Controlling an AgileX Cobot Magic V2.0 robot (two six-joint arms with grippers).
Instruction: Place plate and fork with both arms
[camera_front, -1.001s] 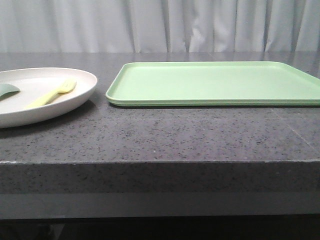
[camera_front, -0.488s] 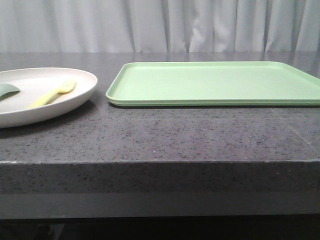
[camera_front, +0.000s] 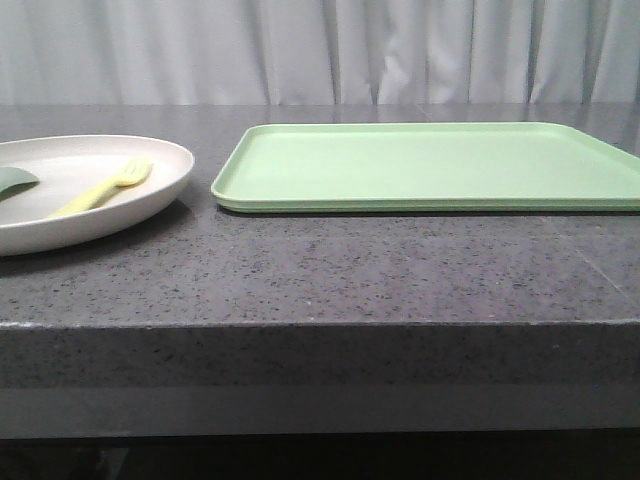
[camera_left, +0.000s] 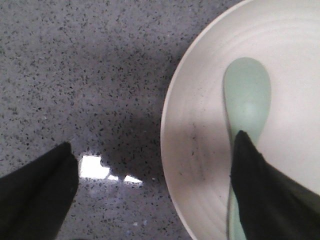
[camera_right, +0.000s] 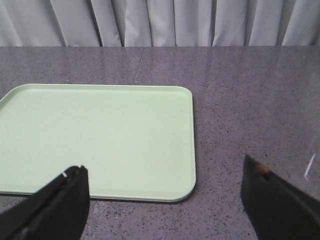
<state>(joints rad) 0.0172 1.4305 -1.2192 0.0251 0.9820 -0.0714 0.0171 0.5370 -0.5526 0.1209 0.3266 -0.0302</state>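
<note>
The cream plate (camera_front: 150, 190) sits at the left of the dark stone table. The pale-yellow fork (camera_front: 105, 187) lies in it, next to a grey-green spoon (camera_front: 14, 181). In the left wrist view my left gripper (camera_left: 157, 160) is open and hangs over the plate's rim (camera_left: 172, 150): one finger over the bare table, the other over the spoon (camera_left: 247, 100). The fork is out of that view. In the right wrist view my right gripper (camera_right: 165, 197) is open and empty above the table, near a corner of the green tray (camera_right: 95, 137). Neither gripper shows in the front view.
The flat light-green tray (camera_front: 430, 165) lies on the table to the right of the plate, a small gap between them. The table's front edge (camera_front: 320, 325) runs across the front view. A grey curtain (camera_front: 320, 50) hangs behind the table.
</note>
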